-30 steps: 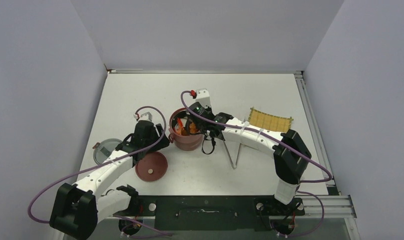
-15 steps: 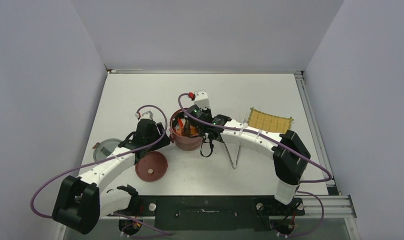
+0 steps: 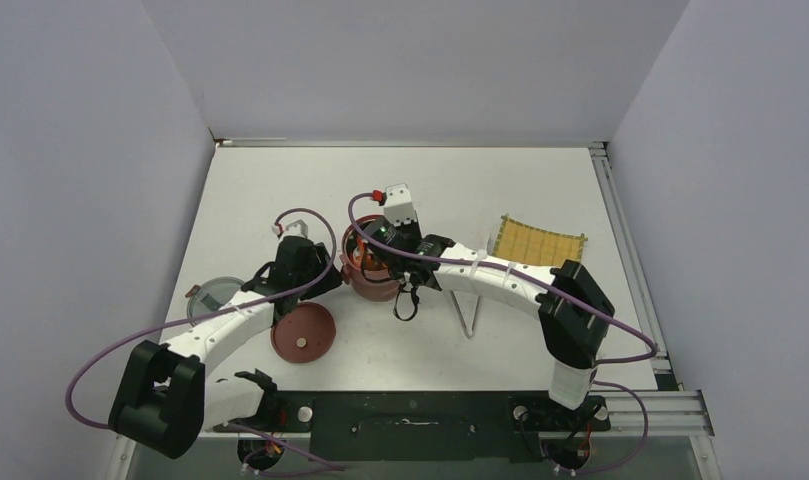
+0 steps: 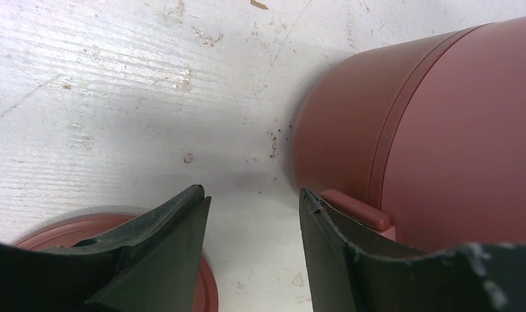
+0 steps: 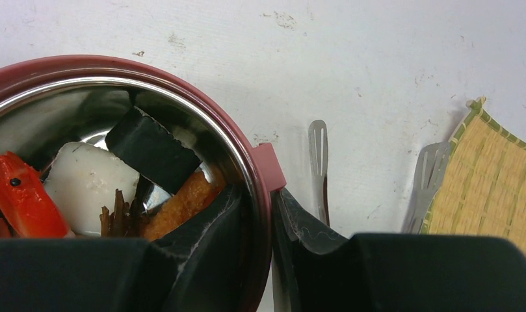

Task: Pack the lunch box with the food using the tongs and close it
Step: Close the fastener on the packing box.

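At the far left of the white table point(image 3: 460, 190) a round greyish lid point(image 3: 210, 297) lies flat. Just to its right the left gripper point(image 4: 252, 196) is held low over the table. Its fingers point(image 4: 182, 240) are set partway apart, with only bare table seen between them. One finger is over the edge of a flat dark-red lid point(image 3: 303, 332), and the other is just beside a small tab on the wall of the lunch box point(image 4: 442, 130). Whether that finger touches the tab cannot be told.

The lunch box is stood upright near the middle of the table, to the right of the dark-red lid and apart from it, with its open mouth turned upward. Inside its shiny steel bowl the food point(image 5: 84, 182) is seen: a white piece, a red piece, an orange piece, a black block and some dark strands.

The right gripper point(image 5: 260, 193) is clamped on the right side of the rim. One finger is inside the bowl and the other outside, with the rim pinched narrowly between them, next to a second tab.

To the right of the box the tongs point(image 5: 319, 162) are laid flat on the table, held by nothing. Their long axis runs from near to far: the joined end is turned toward the arm bases and the two slim arms spread toward the far edge. One tip rests on bare table and the other lies at the edge of the yellow mat point(image 3: 540, 240), which is spread at the right.
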You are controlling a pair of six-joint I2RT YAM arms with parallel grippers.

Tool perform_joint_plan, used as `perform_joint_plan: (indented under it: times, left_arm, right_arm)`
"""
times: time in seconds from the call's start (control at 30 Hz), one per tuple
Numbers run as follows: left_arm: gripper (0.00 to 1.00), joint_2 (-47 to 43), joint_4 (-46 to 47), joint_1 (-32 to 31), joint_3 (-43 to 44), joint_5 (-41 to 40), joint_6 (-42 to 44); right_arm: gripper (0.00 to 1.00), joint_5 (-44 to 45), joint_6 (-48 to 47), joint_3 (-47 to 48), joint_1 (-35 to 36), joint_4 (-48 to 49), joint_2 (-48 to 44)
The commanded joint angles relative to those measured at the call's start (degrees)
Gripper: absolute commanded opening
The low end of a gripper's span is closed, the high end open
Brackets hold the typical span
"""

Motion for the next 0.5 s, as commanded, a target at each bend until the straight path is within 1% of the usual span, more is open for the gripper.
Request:
perform_joint_plan:
  times: [0.0, 0.17, 0.47]
  left_arm:
    - [0.51, 0.67, 7.28, -0.39, 0.45, 2.97, -1.78]
    - [0.49, 1.64, 8.55, -0.48, 0.37, 3.40, -2.63]
    - [0.43, 4.22, 14.33, -1.59, -0.43, 3.65, -4.73]
  right_arm:
    - [0.05, 2.28, -1.91, 0.52, 0.99, -2.79, 1.87]
    - [0.05, 1.91, -2.00, 0.52, 1.19, -2.58, 2.04]
    - [0.05, 0.29, -1.66, 0.60, 1.52, -2.58, 2.40]
